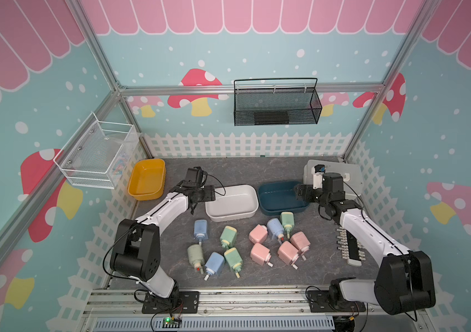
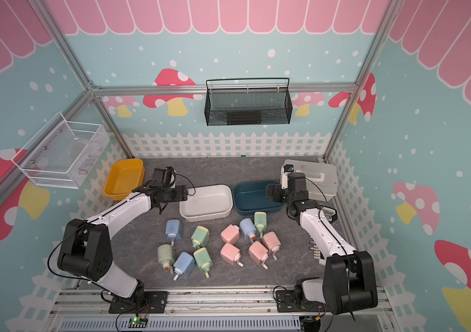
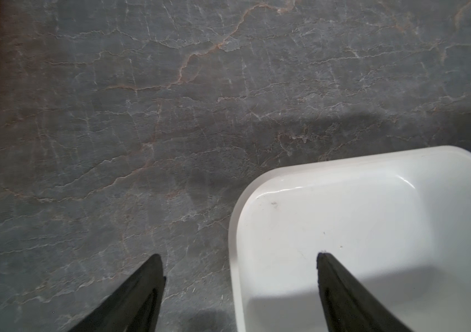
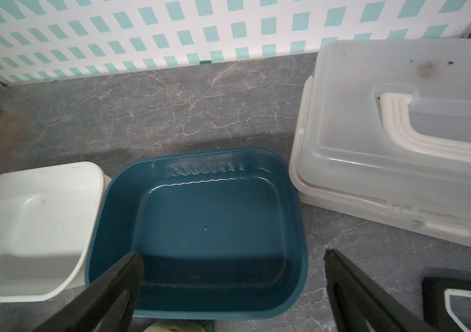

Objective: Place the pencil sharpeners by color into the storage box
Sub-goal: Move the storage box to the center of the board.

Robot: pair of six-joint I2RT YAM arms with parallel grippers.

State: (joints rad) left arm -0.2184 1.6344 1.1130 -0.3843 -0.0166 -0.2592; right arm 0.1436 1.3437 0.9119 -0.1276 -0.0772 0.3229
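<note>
Crowding is the risk: sharpeners point(image 1: 258, 233) lie just in front of the white tray point(image 1: 231, 215), several touching, so a grab could knock neighbours or slip off a rounded side. The left gripper point(image 3: 238, 258) is at that tray's left edge and the right gripper point(image 4: 234, 255) over the blue tray, both spread, empty.

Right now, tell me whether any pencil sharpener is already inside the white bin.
No, the white bin holds nothing; the pencil sharpeners all lie on the table beside it.
</note>
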